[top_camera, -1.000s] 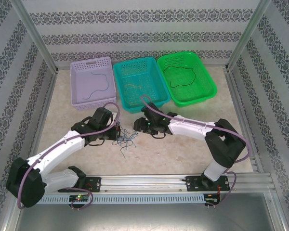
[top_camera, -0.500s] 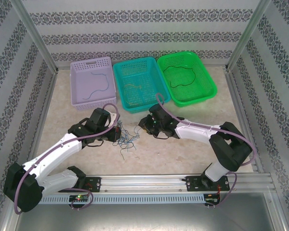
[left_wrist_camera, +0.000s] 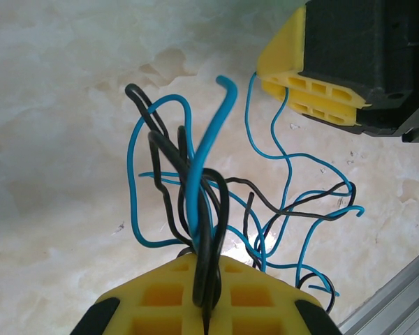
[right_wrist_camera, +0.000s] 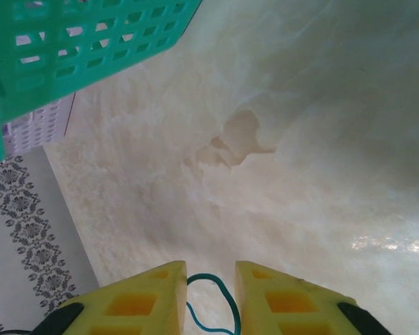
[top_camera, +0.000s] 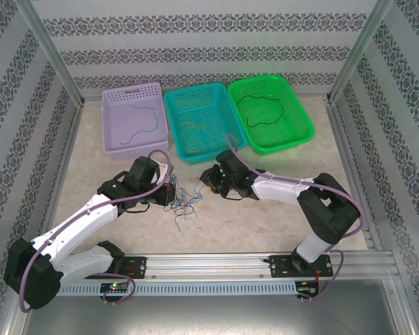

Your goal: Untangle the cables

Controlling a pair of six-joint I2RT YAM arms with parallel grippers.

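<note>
Damask-striped wallpaper (top_camera: 195, 35) and aluminium posts (top_camera: 56, 59) enclose a pale, marble-patterned tabletop (top_camera: 265, 223), bordered at its near edge by a metal rail (top_camera: 216, 259) where both arms are mounted. Along the far side sit three perforated plastic baskets side by side: a lavender basket (top_camera: 131, 89) with a blue wire (top_camera: 143, 125) in it, a teal basket (top_camera: 195, 91) with a yellowish wire (top_camera: 195, 125), and a green basket (top_camera: 258, 80) with a black wire (top_camera: 265, 112).

On the open tabletop in front of the teal basket, the cables (left_wrist_camera: 195, 181), thin blue and black strands, lie in a loose tangle between the two arms. The left gripper (left_wrist_camera: 206, 279) is clamped tight on a bunch of those blue and black strands, which rise from its yellow fingers and spill onto the surface beyond. The right gripper (right_wrist_camera: 209, 293) is just beside the tangle, its yellow fingers slightly apart, with a blue-green strand looping through the gap; no grip on it is visible.
</note>
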